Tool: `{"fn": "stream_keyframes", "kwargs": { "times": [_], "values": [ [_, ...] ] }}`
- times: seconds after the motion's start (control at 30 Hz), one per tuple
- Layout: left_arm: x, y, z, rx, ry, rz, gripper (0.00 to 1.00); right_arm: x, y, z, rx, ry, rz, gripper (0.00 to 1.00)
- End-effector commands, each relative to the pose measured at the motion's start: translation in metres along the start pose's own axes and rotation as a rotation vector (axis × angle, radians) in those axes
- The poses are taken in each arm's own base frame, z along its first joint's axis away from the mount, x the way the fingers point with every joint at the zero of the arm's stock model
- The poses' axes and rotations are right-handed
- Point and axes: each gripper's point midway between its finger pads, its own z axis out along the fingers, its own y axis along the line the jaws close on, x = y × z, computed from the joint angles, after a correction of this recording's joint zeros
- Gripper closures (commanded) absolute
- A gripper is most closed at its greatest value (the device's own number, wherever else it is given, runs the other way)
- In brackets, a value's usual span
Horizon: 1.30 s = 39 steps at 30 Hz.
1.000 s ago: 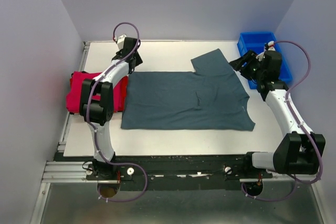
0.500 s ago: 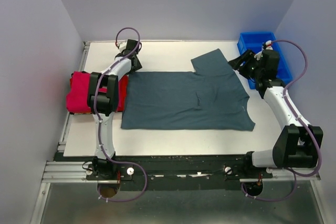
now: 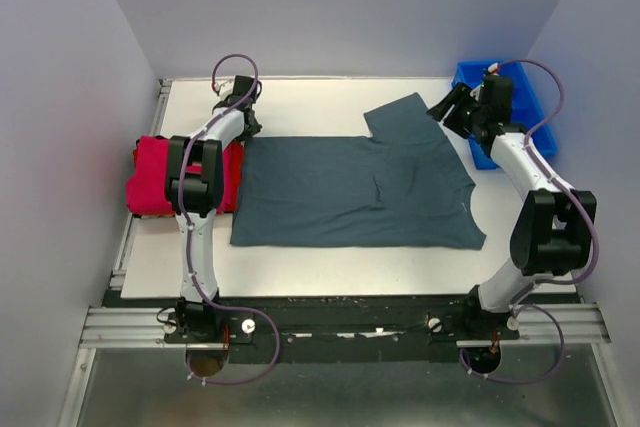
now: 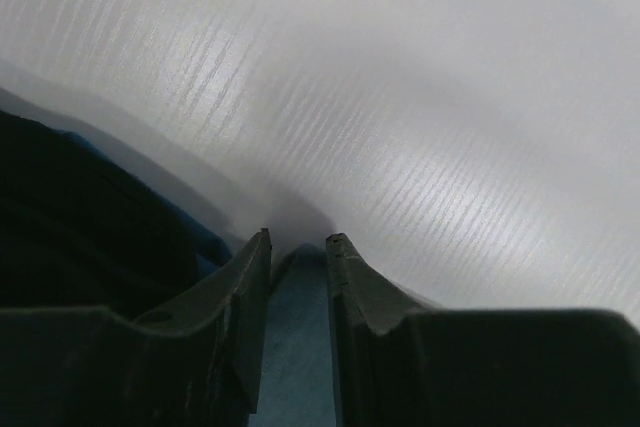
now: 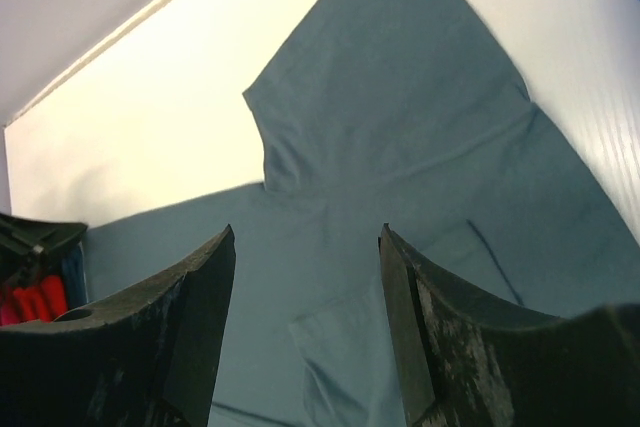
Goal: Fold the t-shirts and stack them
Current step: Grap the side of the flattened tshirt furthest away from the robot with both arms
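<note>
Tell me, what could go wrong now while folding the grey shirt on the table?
The left hand seems to have only the corner edge of the grey shirt between its fingers, so it may slip out on lifting. The right hand is open above the sleeve, holding nothing; a one-sided pull could bunch the shirt. The right arm is close to the blue bin and might bump it.

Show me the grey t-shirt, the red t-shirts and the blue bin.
grey t-shirt [image 3: 345,192]: top external view, middle of its spread-out body.
red t-shirts [image 3: 148,182]: top external view, top of the pile, left of the arm.
blue bin [image 3: 468,75]: top external view, far left corner of its rim.
</note>
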Motion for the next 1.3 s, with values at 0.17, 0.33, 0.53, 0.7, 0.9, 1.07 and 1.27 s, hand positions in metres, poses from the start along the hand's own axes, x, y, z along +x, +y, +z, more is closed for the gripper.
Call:
{"fn": "stream_keyframes", "kwargs": {
  "times": [0.17, 0.33, 0.53, 0.7, 0.9, 1.07, 1.27],
  "values": [
    [0.020, -0.002, 0.001, 0.060, 0.069, 0.003, 0.51, -0.025, -0.033, 0.065, 0.229, 0.053, -0.068, 0.32],
    [0.028, 0.001, 0.005, 0.070, 0.077, 0.006, 0.52, -0.020, -0.061, 0.113, 0.335, 0.119, -0.068, 0.32],
    [0.032, -0.009, 0.007, 0.114, 0.097, 0.000, 0.61, -0.031, -0.072, 0.151, 0.404, 0.162, -0.068, 0.34],
    [0.037, -0.016, 0.007, 0.145, 0.114, -0.006, 0.61, -0.028, -0.073, 0.168, 0.393, 0.180, -0.037, 0.36],
    [0.037, -0.017, 0.003, 0.160, 0.116, 0.001, 0.61, -0.014, -0.082, 0.164, 0.430, 0.222, -0.002, 0.35],
    [0.038, -0.019, 0.002, 0.176, 0.119, 0.009, 0.61, 0.005, -0.095, 0.151, 0.474, 0.292, -0.012, 0.34],
    [0.038, -0.020, -0.001, 0.185, 0.121, 0.027, 0.61, 0.027, -0.108, 0.144, 0.520, 0.381, -0.014, 0.32]
  ]
}}
